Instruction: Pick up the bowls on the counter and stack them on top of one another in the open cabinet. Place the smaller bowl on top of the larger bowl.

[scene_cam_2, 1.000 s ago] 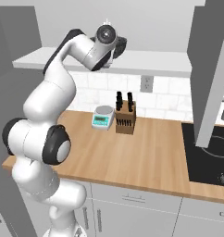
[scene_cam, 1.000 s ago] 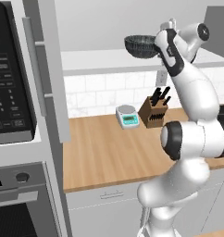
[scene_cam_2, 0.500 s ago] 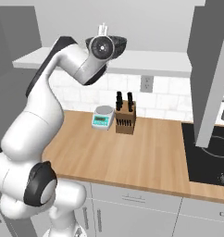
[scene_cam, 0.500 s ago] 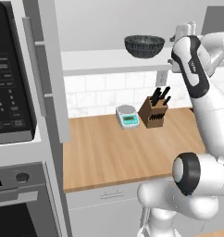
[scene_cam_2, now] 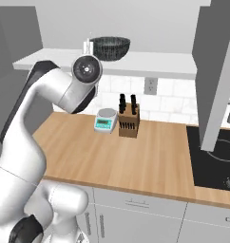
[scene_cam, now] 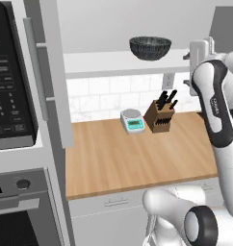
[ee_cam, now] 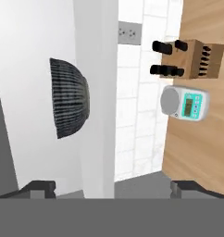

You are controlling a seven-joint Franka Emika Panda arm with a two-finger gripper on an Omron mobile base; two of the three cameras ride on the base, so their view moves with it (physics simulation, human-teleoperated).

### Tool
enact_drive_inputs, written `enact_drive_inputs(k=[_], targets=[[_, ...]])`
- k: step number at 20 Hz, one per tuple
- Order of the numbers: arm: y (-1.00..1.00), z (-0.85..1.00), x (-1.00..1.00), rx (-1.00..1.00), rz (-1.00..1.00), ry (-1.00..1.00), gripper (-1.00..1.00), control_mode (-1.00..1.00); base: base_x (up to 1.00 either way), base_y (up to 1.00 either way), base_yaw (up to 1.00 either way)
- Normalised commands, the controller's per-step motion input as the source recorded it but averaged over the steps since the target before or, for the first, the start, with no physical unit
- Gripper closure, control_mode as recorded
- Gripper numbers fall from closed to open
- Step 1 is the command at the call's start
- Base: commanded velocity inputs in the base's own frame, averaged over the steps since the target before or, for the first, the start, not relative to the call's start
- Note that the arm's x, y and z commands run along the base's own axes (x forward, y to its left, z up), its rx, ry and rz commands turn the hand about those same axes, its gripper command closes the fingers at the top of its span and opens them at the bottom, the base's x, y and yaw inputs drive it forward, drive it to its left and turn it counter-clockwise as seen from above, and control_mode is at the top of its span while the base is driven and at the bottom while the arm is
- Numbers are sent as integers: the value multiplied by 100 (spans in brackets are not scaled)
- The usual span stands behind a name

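Observation:
One dark ribbed bowl (scene_cam: pixel 149 48) (scene_cam_2: pixel 110 48) stands upright on the white shelf floor (scene_cam: pixel 104 65) of the open cabinet. I cannot tell whether it is the larger or the smaller bowl. The other one is hidden or out of view. In the rolled hand view the bowl (ee_cam: pixel 70 98) lies ahead and left of centre, well clear of the fingertips (ee_cam: pixel 40 187). My gripper (ee_cam: pixel 113 187) (scene_cam_2: pixel 87 46) is open with nothing in it, drawn back from the shelf edge (ee_cam: pixel 100 139). The wooden counter (scene_cam: pixel 113 158) (scene_cam_2: pixel 136 161) lies below.
A white-and-teal scale (scene_cam: pixel 132 120) (scene_cam_2: pixel 105 119) (ee_cam: pixel 185 104) and a knife block (scene_cam: pixel 161 117) (scene_cam_2: pixel 128 122) (ee_cam: pixel 192 58) stand at the back of the counter. The long grey cabinet door (scene_cam: pixel 46 72) and microwave (scene_cam: pixel 10 86) are left; the black stovetop (scene_cam_2: pixel 214 156) is right.
My hand has pulled away from the bowl and off the shelf, rightward in the left base view. The bowl stays where it was on the shelf.

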Motion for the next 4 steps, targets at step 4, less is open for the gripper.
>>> enact_drive_inputs(k=[4], targets=[[23,-77,-100,-12,5,15,-100,-100,0,0,0]])
